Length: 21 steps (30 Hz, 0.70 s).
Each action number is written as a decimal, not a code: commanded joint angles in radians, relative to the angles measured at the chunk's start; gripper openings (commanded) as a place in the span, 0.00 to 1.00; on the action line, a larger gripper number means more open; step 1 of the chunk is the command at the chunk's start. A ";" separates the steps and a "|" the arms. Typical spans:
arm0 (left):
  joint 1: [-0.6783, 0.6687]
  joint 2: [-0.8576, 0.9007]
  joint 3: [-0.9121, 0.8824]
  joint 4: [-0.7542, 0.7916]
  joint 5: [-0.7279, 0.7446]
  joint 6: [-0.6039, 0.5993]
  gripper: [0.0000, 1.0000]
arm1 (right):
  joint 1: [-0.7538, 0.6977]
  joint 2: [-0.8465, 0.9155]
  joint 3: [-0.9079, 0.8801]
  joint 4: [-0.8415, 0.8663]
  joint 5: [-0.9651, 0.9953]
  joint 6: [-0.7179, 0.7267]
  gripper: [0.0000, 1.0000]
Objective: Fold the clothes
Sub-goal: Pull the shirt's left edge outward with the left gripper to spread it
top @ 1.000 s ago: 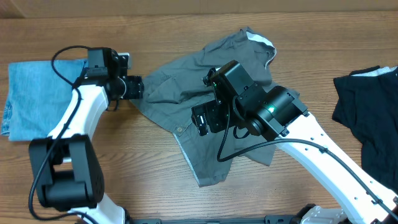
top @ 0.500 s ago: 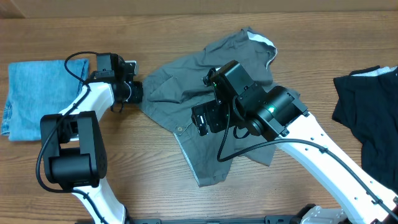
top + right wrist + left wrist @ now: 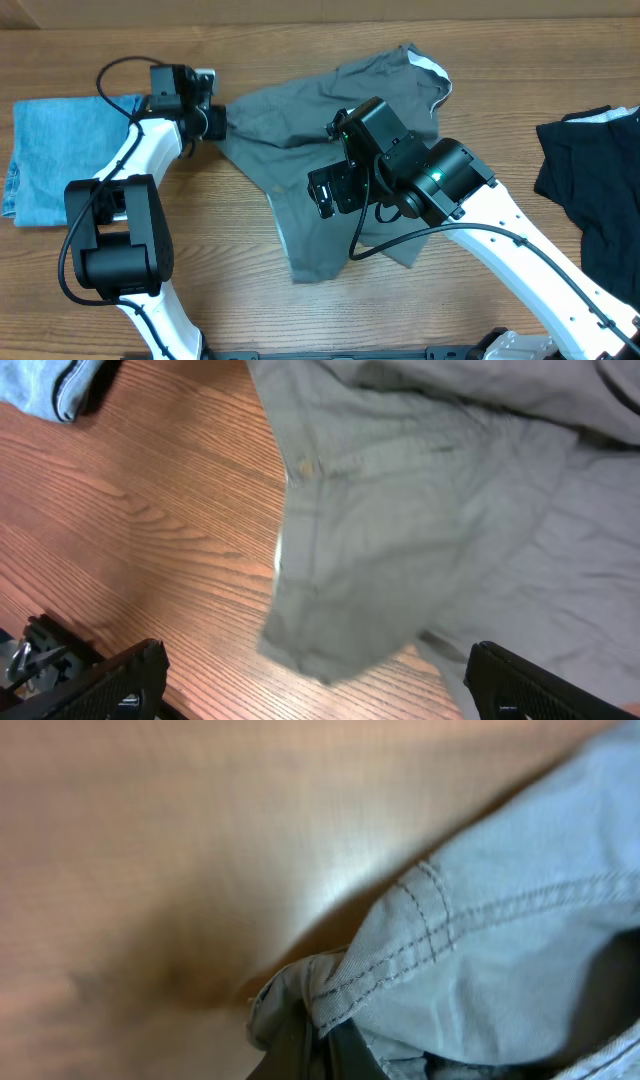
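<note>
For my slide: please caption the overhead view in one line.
Left gripper, jaws shut, holds the grey garment by its edge; right gripper hovers over it, jaws open.

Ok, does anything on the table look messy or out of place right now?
The grey garment lies rumpled and askew in the middle, one corner pinched in the shut left gripper. The black garment at the right edge is bunched too.

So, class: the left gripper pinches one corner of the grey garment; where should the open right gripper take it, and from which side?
Probably the loose near corner of the grey garment, approached from the bare table side: its hem lies flat with a free edge, and the right gripper hangs open high above it.
</note>
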<state>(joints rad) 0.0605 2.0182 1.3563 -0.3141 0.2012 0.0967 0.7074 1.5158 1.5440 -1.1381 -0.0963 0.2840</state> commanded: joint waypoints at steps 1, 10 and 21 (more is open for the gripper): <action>-0.003 0.014 0.042 0.106 -0.057 0.132 0.04 | -0.001 -0.001 0.001 0.003 0.006 -0.002 1.00; -0.003 0.015 0.042 0.363 -0.135 0.211 0.10 | -0.001 -0.001 0.001 0.003 0.006 -0.002 1.00; -0.003 -0.065 0.082 0.235 -0.177 -0.156 1.00 | -0.001 -0.001 0.001 0.003 0.006 -0.002 1.00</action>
<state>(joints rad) 0.0589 2.0182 1.4029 -0.0143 0.0097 0.1467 0.7074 1.5158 1.5440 -1.1378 -0.0963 0.2844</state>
